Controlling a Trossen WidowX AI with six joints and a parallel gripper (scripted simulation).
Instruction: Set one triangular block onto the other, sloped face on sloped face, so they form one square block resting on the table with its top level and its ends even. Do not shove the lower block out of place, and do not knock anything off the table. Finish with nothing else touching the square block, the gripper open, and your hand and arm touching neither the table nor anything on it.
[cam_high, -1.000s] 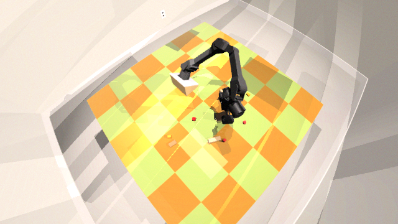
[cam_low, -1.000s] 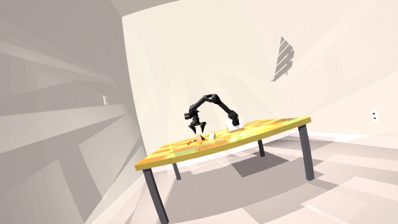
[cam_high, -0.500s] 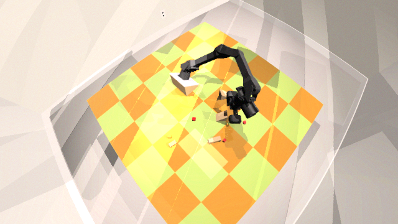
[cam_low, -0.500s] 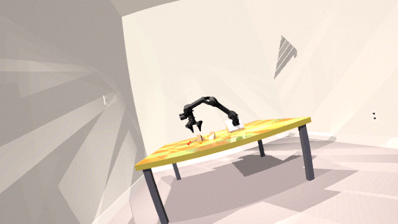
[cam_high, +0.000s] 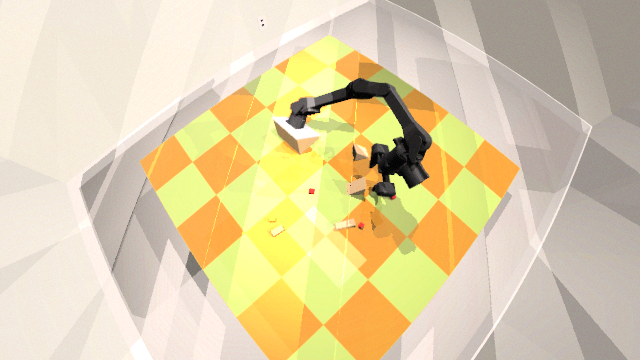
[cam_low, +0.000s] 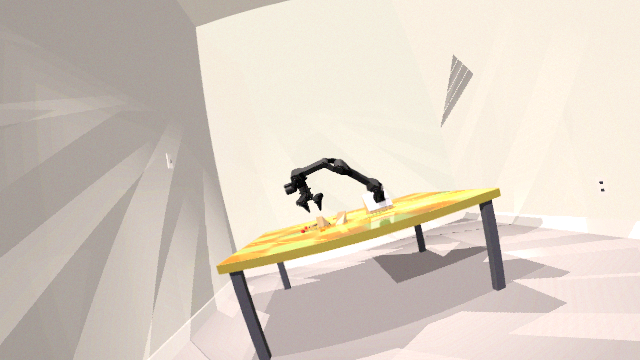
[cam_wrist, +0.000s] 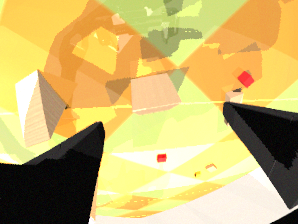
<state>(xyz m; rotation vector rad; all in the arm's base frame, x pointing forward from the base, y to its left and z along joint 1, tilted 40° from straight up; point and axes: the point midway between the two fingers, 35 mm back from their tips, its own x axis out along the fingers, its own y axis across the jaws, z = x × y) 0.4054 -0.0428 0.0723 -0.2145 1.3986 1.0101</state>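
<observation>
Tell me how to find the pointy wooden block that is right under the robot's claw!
Start at the checkered table and follow the black arm down to its open gripper. Two tan triangular blocks sit apart there. You want the block on the front side, nearer the tiny red cubes; the other wedge sits farther back, toward the arm's white base.

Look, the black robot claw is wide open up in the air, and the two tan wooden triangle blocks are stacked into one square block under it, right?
Not quite. The black robot claw is open and off the table, but the two tan wooden triangle blocks are not stacked. They lie apart on the orange-and-green checkered table, as the top view shows.
</observation>
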